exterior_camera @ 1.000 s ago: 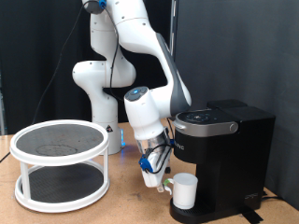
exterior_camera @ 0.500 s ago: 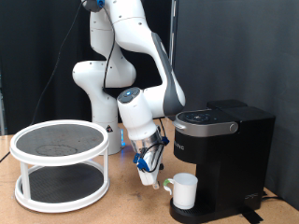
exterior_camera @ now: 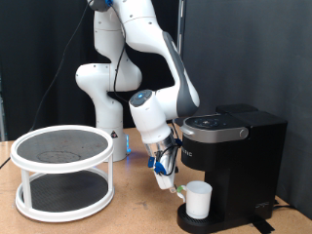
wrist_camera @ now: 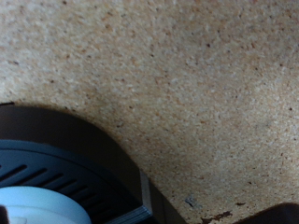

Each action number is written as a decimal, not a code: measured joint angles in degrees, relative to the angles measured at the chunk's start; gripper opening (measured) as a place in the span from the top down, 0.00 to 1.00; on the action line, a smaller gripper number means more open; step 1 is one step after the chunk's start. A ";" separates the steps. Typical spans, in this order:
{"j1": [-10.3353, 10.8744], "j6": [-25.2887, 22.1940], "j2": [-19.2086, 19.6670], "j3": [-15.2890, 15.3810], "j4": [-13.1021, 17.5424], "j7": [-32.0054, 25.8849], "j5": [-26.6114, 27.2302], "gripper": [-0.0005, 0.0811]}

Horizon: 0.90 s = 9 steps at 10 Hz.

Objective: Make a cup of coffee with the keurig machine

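Your cup (exterior_camera: 200,199) stands on the keurig machine (exterior_camera: 234,161)'s drip tray (wrist_camera: 65,173), under the spout. It looks light, rigid, slippery, breakable; take it by the handle or rim. The gripper (exterior_camera: 168,182) hangs just beside it; the fingers are parted.

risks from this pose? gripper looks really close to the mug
1. The gripper hangs right beside the cup on the drip tray; a small sideways move might knock or tip it.
2. The fingers sit low beside the keurig machine head and could clip the machine.
3. The wrist view shows only tray, cup rim and table, limiting alignment checks.
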 joint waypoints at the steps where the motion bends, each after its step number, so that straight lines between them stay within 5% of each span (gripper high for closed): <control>1: 0.01 0.26 0.00 0.41 -0.07 0.01 0.16 0.09; 7: -0.93 -1.09 -4.22 0.38 -3.84 -0.20 0.23 0.09; 9: -0.96 -3.72 -5.96 0.45 -4.83 -6.59 4.02 0.09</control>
